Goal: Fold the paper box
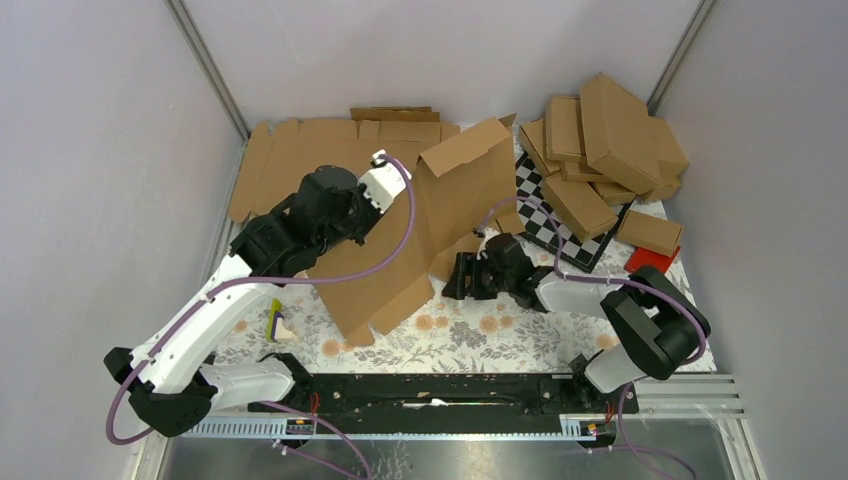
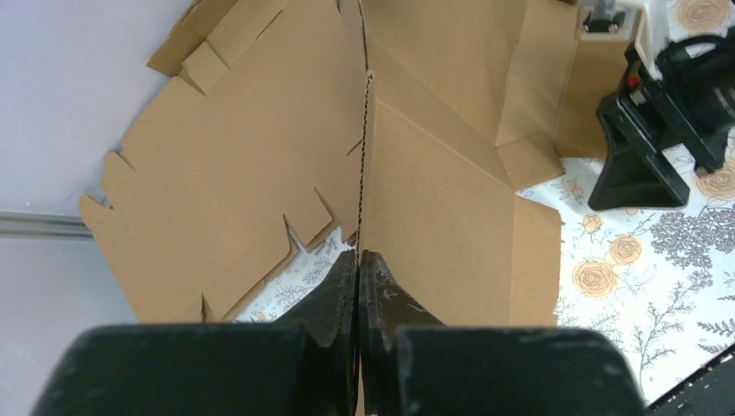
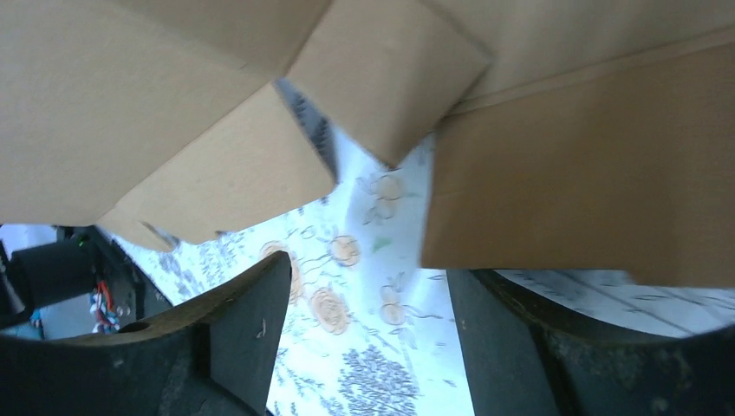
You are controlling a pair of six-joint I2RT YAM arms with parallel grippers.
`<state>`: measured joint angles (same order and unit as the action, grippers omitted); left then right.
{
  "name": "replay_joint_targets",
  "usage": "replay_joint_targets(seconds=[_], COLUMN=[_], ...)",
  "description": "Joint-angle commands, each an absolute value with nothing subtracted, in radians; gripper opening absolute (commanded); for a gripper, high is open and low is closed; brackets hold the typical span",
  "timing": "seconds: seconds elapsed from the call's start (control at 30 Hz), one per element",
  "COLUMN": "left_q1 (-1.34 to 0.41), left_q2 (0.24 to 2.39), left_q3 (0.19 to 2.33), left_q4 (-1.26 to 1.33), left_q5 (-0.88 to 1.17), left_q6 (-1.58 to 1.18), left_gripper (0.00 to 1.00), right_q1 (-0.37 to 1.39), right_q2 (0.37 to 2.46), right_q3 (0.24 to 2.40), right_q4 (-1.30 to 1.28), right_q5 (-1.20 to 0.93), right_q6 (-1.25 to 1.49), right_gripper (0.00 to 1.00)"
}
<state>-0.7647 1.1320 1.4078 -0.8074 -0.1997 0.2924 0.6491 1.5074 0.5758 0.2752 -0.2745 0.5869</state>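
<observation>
Pinches the plain brown corrugated cardboard box blank (image 1: 450, 200) by one edge with the left pincer (image 2: 359, 256), fingers pressed together on the sheet. Holds it raised and tilted over the middle of the flower-patterned counter (image 1: 480, 335). Hangs the right pincer (image 3: 368, 269) just beside the blank's right-hand flaps, fingers spread, only the counter between them, one panel edge close over the right finger. Behind, flat brown cardboard sheets (image 1: 300, 160) by the far wall; far right, a heap of folded brown cardboard boxes (image 1: 610, 140) on a black-and-white checkered board (image 1: 535, 180)
</observation>
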Motion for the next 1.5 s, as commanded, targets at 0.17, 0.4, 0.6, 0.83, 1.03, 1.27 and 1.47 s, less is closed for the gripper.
replay_joint_targets(seconds=[0.17,0.4,0.6,0.83,1.03,1.27,1.47], left_q1=[-0.761,-0.758,-0.757,-0.757,-0.753,-0.750,-0.748], left_q2=[1.125,1.101,1.094,1.075,1.084,1.083,1.089], left_q3=[1.397,1.378,1.374,1.367,1.371,1.390,1.392], left_q4=[-0.698,-0.682,-0.672,-0.672,-0.673,-0.689,-0.690], left_q5=[-0.316,-0.309,-0.278,-0.288,-0.313,-0.325,-0.337], left_q6=[0.252,0.259,0.260,0.276,0.299,0.299,0.301], left_gripper=[0.00,0.00,0.00,0.00,0.00,0.00,0.00], right_q1=[0.800,0.800,0.801,0.802,0.861,0.913,0.914], right_q2=[1.540,1.430,1.410,1.610,1.996,2.060,1.931], right_q3=[0.523,0.553,0.548,0.391,0.576,0.720,0.579], right_q4=[0.393,0.297,0.486,1.254,1.447,1.229,1.289], right_q5=[-0.250,-0.106,0.133,-0.014,-0.221,-0.074,0.094], right_q6=[0.673,0.601,0.470,0.275,0.185,0.204,0.142], right_gripper=[0.73,0.81,1.00,1.00,1.00,1.00,1.00])
